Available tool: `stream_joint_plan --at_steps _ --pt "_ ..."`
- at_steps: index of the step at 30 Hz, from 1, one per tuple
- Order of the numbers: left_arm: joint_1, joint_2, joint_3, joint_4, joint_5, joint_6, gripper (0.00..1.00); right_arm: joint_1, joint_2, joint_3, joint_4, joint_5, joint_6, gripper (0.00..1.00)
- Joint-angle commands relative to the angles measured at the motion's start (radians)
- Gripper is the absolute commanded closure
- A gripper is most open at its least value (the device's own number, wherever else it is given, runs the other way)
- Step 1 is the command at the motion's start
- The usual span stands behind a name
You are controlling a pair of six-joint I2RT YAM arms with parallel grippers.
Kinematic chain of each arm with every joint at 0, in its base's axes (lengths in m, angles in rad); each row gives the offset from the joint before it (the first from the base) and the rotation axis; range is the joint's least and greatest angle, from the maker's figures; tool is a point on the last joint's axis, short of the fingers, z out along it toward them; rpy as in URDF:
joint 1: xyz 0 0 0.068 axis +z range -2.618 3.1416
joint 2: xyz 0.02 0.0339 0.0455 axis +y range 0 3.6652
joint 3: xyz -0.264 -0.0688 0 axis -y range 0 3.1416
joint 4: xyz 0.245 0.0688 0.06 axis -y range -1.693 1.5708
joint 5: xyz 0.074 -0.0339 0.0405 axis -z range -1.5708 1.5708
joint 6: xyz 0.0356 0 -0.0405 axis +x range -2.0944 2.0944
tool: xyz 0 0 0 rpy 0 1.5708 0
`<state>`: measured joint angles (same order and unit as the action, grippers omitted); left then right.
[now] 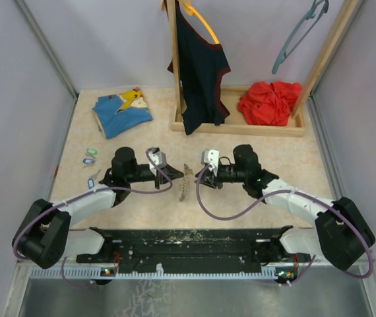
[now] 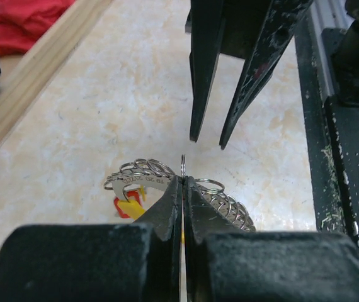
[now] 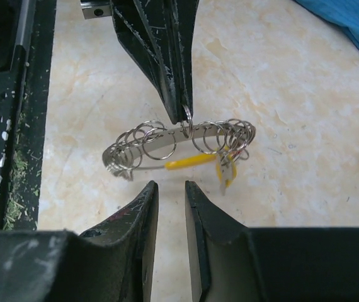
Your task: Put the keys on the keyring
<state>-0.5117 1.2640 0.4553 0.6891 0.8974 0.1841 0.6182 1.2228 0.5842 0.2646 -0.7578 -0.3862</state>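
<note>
The keyring (image 3: 167, 141) is a curved metal strip strung with several small wire rings, with a yellow tag (image 3: 192, 162) and a red piece (image 2: 122, 207). It hangs in the air between the arms (image 1: 185, 181). My left gripper (image 2: 183, 178) is shut on one thin ring of it, and the right wrist view shows that pinch (image 3: 186, 113). My right gripper (image 3: 169, 189) is open just short of the keyring, holding nothing. The keys, one mint green (image 1: 92, 152) and one blue (image 1: 88, 160), lie far left on the table, apart from both grippers.
Another small blue-headed key (image 1: 93, 179) lies near the left arm. A blue shirt (image 1: 122, 109) is at the back left. A wooden rack (image 1: 241, 125) holds a dark top (image 1: 201, 66) and a red cloth (image 1: 270, 102). A black rail (image 1: 188, 241) runs along the near edge.
</note>
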Motion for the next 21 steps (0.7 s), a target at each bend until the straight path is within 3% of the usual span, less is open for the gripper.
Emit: stream_joint_plan --at_steps 1,10,21 --pt "-0.02 -0.017 0.082 -0.36 -0.074 0.177 1.0 -0.017 -0.04 0.056 -0.046 0.016 -0.057 0.76" --pt "-0.087 0.019 0.226 -0.623 -0.132 0.294 1.0 -0.018 0.051 0.106 -0.004 -0.094 -0.068 0.76" --pt "-0.115 0.028 0.28 -0.691 -0.159 0.321 1.0 -0.017 0.144 0.137 0.022 -0.18 -0.048 0.77"
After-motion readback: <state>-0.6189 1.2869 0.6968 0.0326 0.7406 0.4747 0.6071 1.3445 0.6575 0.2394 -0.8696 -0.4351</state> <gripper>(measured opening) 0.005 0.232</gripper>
